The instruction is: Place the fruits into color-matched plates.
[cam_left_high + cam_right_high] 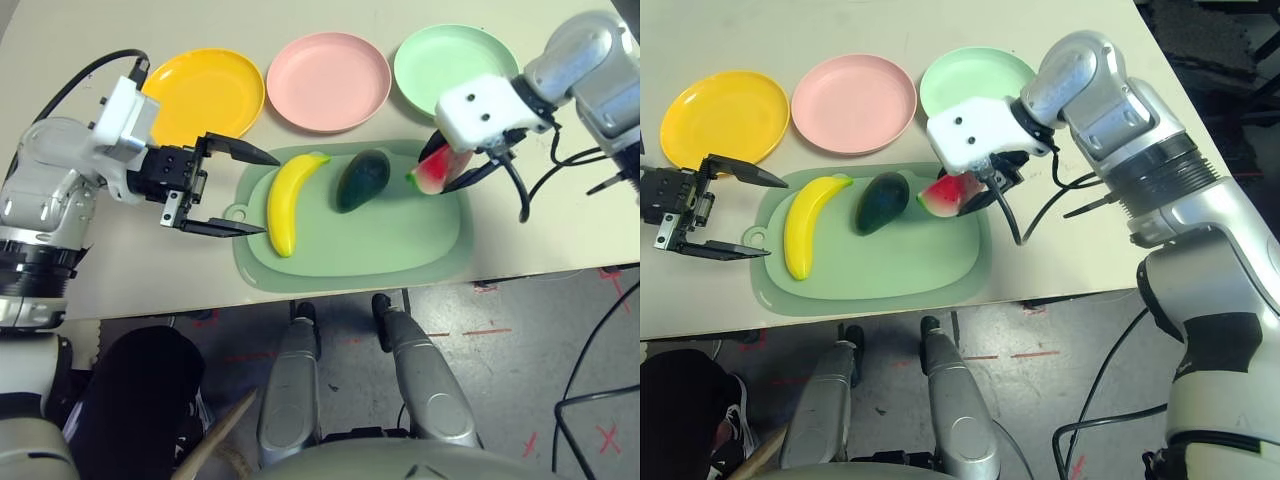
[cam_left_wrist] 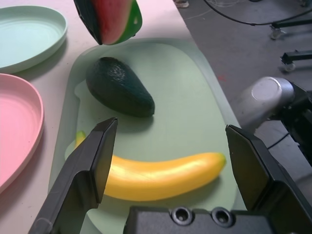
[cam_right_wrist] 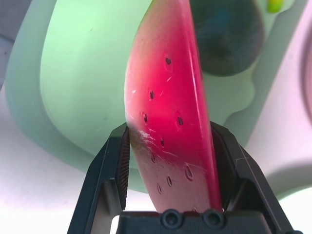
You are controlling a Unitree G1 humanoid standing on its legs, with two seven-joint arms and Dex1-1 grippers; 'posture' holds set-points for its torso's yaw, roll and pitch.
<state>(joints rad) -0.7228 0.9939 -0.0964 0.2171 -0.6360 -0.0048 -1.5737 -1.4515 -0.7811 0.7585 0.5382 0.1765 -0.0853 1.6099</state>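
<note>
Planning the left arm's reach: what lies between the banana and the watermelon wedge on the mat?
The avocado lies between the banana and the watermelon wedge, which the right gripper holds. Both eye views show it.

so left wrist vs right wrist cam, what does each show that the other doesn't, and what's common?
Left wrist alone: nearly the whole banana, lying between the open left gripper's fingers.
Right wrist alone: the right gripper shut on the watermelon wedge, its seeded red face up close.
Both: the wedge, the avocado, the pale-green cutting mat and parts of the pink and mint green plates.
</note>
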